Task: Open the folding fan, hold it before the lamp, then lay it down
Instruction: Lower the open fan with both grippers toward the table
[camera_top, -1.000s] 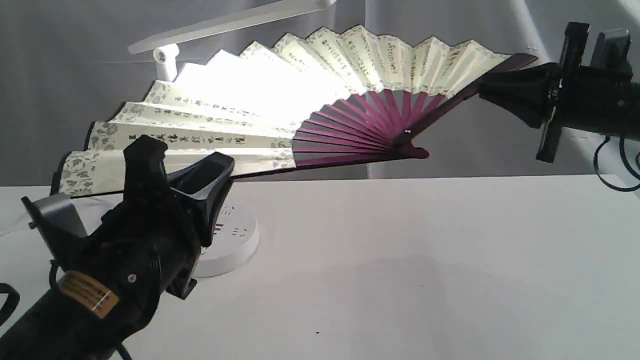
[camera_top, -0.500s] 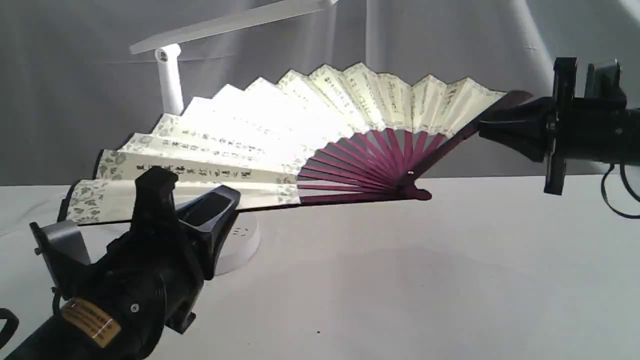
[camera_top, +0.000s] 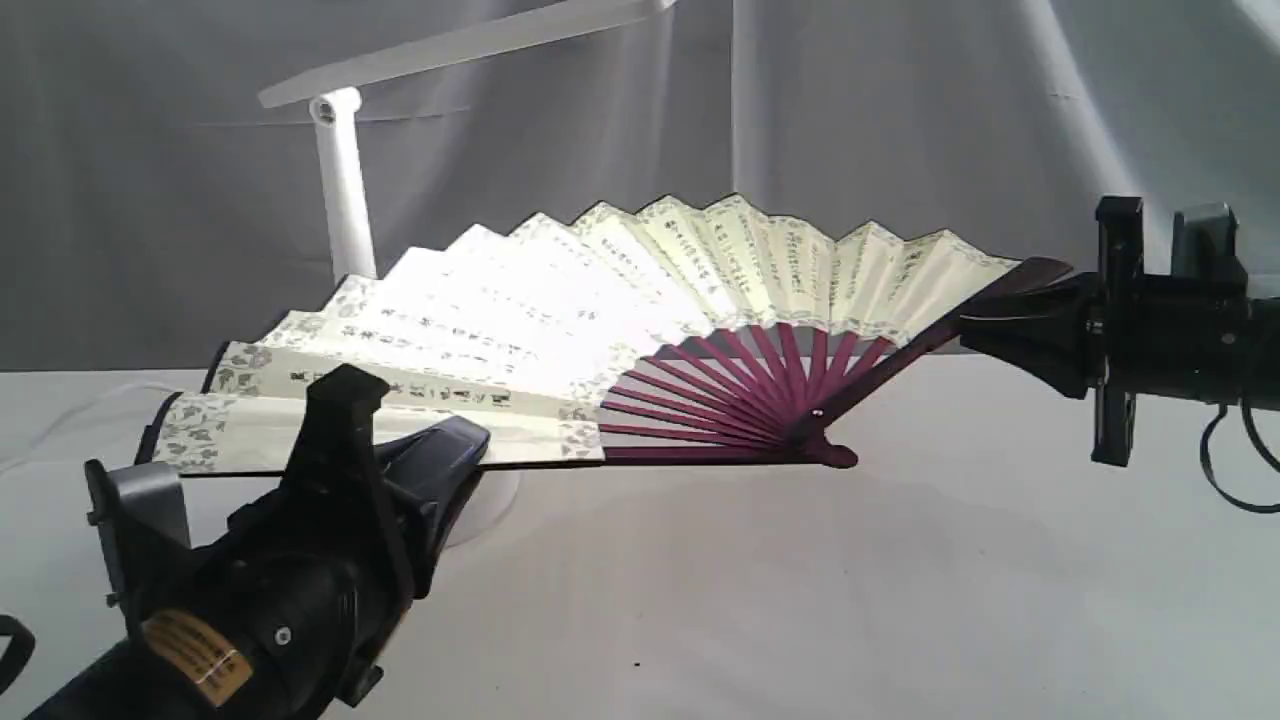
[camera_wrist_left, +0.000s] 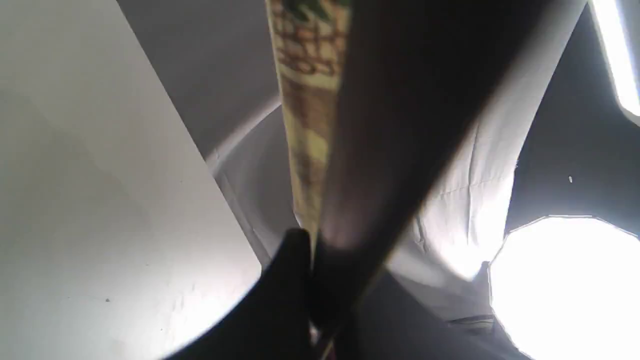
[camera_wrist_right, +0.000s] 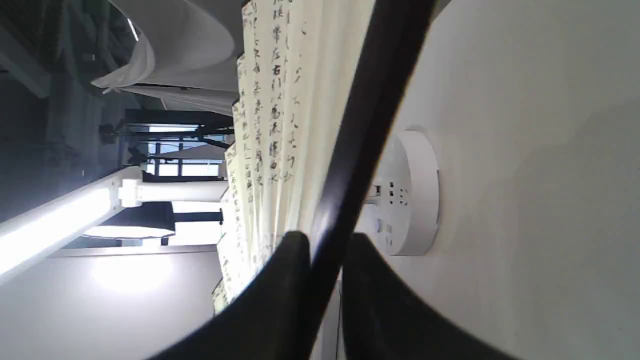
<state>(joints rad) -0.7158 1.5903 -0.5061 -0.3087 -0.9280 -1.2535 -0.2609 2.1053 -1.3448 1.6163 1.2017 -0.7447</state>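
The folding fan (camera_top: 620, 330) is spread wide open, cream leaf with black calligraphy and maroon ribs, tilted above the white table (camera_top: 800, 600). My left gripper (camera_top: 400, 440) is shut on its left guard, seen close up as a dark bar (camera_wrist_left: 380, 150). My right gripper (camera_top: 985, 320) is shut on the right guard (camera_wrist_right: 360, 145). Behind the fan stands the white lamp (camera_top: 340, 170), its bar head lit (camera_wrist_right: 55, 225). The fan and my left arm hide most of the lamp's round base (camera_wrist_right: 415, 195).
Grey and white drapes (camera_top: 900, 130) hang behind the table. A white cord (camera_top: 60, 415) runs over the table at far left. A black cable (camera_top: 1225, 470) loops under the right arm.
Both grippers have carried the open fan steadily a little downward, still well above the table. The lamp post now shows above the fan.
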